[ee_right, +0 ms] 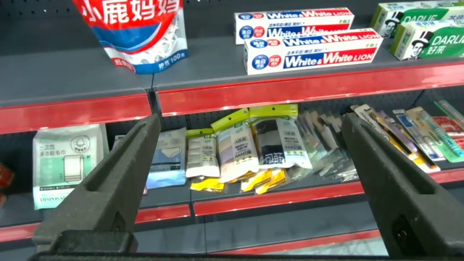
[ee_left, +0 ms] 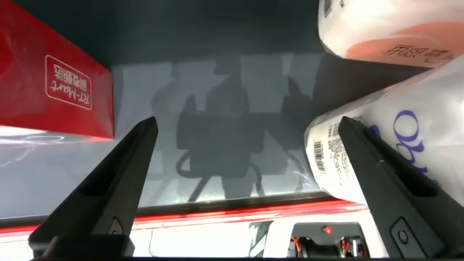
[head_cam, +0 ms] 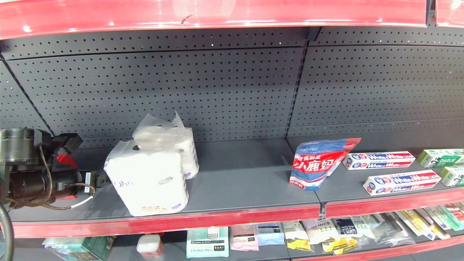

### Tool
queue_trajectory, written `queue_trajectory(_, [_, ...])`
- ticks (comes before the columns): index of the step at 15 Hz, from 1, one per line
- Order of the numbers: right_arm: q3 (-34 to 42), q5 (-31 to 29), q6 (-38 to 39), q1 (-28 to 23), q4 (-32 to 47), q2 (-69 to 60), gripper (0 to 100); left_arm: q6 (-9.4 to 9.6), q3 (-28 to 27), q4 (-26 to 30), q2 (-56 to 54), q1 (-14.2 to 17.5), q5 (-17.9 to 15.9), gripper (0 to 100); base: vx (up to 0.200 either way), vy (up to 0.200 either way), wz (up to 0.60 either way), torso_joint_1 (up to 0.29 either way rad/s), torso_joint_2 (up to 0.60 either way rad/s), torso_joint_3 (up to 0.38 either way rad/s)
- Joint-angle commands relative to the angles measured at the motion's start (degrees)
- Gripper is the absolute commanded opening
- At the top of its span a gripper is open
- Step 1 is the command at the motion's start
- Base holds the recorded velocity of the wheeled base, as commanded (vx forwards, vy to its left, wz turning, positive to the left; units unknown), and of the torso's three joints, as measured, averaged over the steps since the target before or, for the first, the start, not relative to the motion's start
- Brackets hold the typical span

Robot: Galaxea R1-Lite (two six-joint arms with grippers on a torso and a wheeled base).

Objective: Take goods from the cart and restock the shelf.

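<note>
Left wrist view, left gripper (ee_left: 248, 129) jaws apart, toilet-roll pack (ee_left: 417, 109) beside

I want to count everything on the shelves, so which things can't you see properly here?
Rear toilet paper pack: head view, lower part hidden by the front toilet paper pack.
Red box: left wrist view, cut off by the picture's edge.
Green toothpaste boxes: head view, cut off at the right edge.
Lower-shelf packets: head view, tops hidden by the red shelf edge.

our left arm (head_cam: 40, 177) stretched forward, gripper slanting down, left gripper (ee_left: 248, 123) spread wide, right gripper (ee_right: 250, 119) likewise wide, both holding nothing
</note>
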Motion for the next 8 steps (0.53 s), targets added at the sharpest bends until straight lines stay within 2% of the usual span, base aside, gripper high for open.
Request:
queue_trajectory(1, [0.0, 0.0, 0.0, 0.0, 0.0, 0.1, 100, 0.02, 0.0, -0.1, -0.3, -0.4, 0.0, 100, 0.000, 0.000, 0.00, 0.000, 0.00, 0.000])
queue_trajectory(8, [0.0, 0.0, 0.0, 0.0, 0.0, 0.1, 100, 0.02, 0.3, 0.0, -0.7, -0.8, 0.0, 100, 0.000, 0.000, 0.00, 0.000, 0.00, 0.000])
